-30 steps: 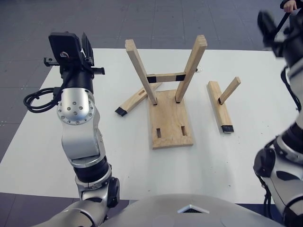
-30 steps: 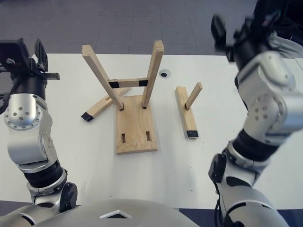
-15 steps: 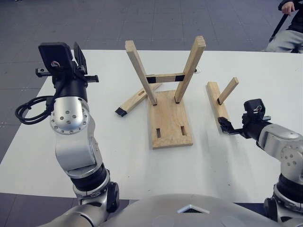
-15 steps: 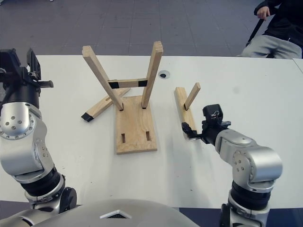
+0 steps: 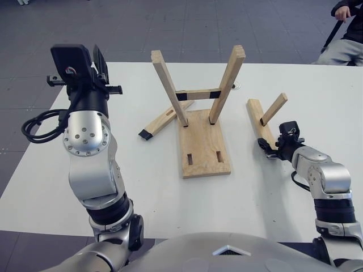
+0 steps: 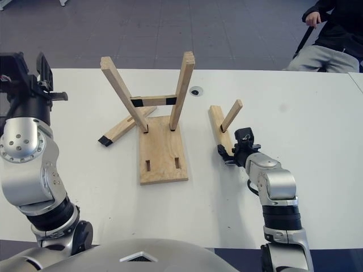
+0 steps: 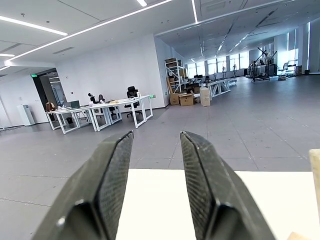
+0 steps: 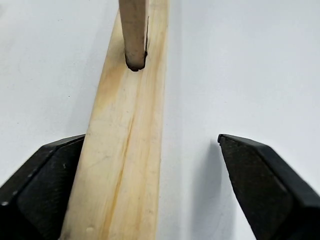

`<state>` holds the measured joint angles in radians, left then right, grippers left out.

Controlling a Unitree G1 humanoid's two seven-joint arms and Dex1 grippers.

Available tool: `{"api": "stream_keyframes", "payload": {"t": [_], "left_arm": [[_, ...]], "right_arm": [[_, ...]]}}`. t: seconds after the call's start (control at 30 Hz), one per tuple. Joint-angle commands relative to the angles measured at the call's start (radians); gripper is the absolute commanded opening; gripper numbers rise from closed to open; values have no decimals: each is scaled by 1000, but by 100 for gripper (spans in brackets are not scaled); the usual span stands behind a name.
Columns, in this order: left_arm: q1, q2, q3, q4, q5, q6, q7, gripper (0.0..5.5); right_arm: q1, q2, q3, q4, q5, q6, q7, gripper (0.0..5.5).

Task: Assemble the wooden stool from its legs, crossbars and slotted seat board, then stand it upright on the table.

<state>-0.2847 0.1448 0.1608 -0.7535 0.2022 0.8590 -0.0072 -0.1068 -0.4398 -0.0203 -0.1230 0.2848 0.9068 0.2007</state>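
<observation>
Down from high on the right to table level within the last second, then eased a little farther along the loose leg [image 5: 261, 128]. Right gripper [image 5: 270, 148] spread wide, astride that leg's near, black-capped end, clamping nothing. Loose leg flat on the table [image 5: 142, 187], short crossbar [image 5: 274, 108] poking up from it. Left gripper [image 7: 156, 180] kept raised over the far left corner, fingers apart, empty. Seat board [image 5: 205, 144] flat mid-table, unmoved, with two upright legs [image 5: 168, 85] joined by a bar [image 5: 198, 93]. Another leg [image 5: 163, 119] lying behind, to the left.
</observation>
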Motion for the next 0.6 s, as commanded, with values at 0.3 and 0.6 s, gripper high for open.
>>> {"api": "stream_keyframes", "payload": {"t": [0.3,0.6], "left_arm": [[-5,-21,-2,25,-5,69,13,177],[-132,42,264,36,-353,172,-230,234]], "right_arm": [[-4,-57,-14,25,-15,98,68,249],[-365,-56,-282,99,86,-10,55,206]]}}
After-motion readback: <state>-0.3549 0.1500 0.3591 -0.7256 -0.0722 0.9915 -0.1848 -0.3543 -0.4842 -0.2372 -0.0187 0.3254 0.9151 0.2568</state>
